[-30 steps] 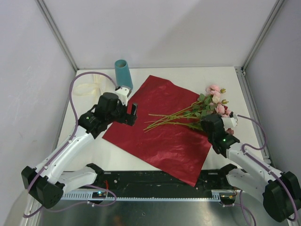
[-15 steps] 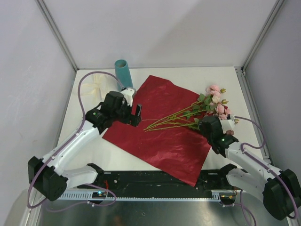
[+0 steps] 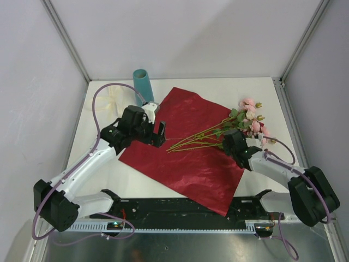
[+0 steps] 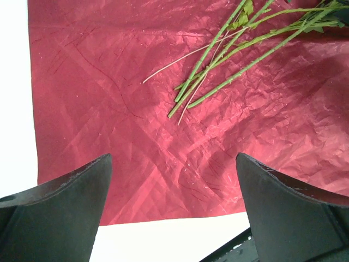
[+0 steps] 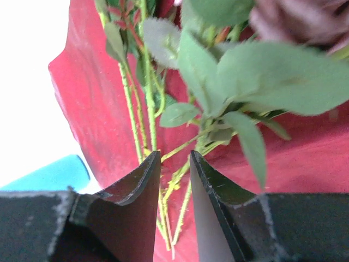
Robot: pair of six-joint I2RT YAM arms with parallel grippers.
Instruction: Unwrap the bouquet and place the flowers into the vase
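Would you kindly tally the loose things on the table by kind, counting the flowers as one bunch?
Teal vase: 1
Red wrapping sheet: 1
Cream ribbon: 1
Bunch of flowers: 1
Total: 4

The left arm (image 3: 87, 164) stretches forward and inward, and the left gripper (image 4: 173, 161) points down with its jaws spread wide. The right arm (image 3: 278, 169) lies low, elbow out, and the right gripper (image 5: 174, 158) has its jaws only narrowly parted.

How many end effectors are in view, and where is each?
2. The left end effector is over the red wrapping paper, left side; the right end effector is among the flowers at its right edge. None hidden.
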